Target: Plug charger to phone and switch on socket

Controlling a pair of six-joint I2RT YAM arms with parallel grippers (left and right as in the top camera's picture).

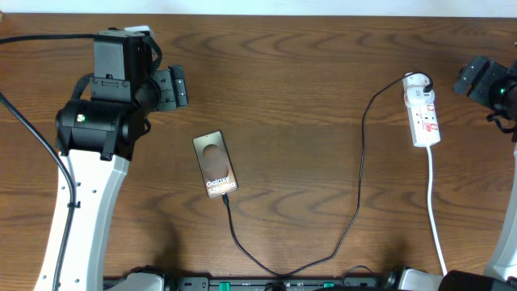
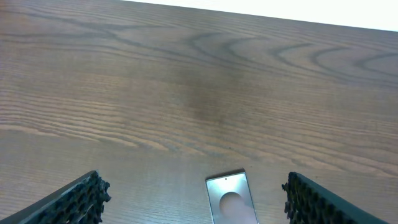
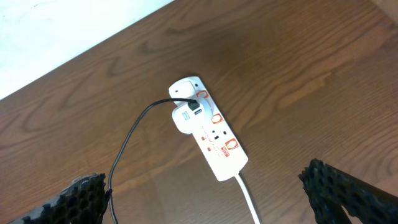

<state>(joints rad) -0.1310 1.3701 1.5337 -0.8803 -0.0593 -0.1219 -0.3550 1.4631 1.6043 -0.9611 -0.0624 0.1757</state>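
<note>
The phone [image 1: 215, 164] lies flat mid-table, lettering toward the near edge; its top end shows between the pads in the left wrist view [image 2: 231, 198]. The charger [image 1: 360, 153], a thin black cable, runs from the phone's near short edge in a loop to the socket [image 1: 424, 113]. Whether its tip is seated in the phone I cannot tell. In the right wrist view the charger [image 3: 129, 135] enters a white plug head on the socket [image 3: 214, 138]. My left gripper [image 1: 174, 87] [image 2: 194, 190] is open, up-left of the phone. My right gripper [image 1: 467, 79] [image 3: 204, 182] is open, right of the socket.
The socket's white cord [image 1: 436, 218] runs to the table's near edge [image 3: 250, 202]. Thick black arm cables [image 1: 32, 129] hang at the left. The arm bases [image 1: 242, 283] line the near edge. Bare wood [image 1: 299, 73] lies between the phone and the socket.
</note>
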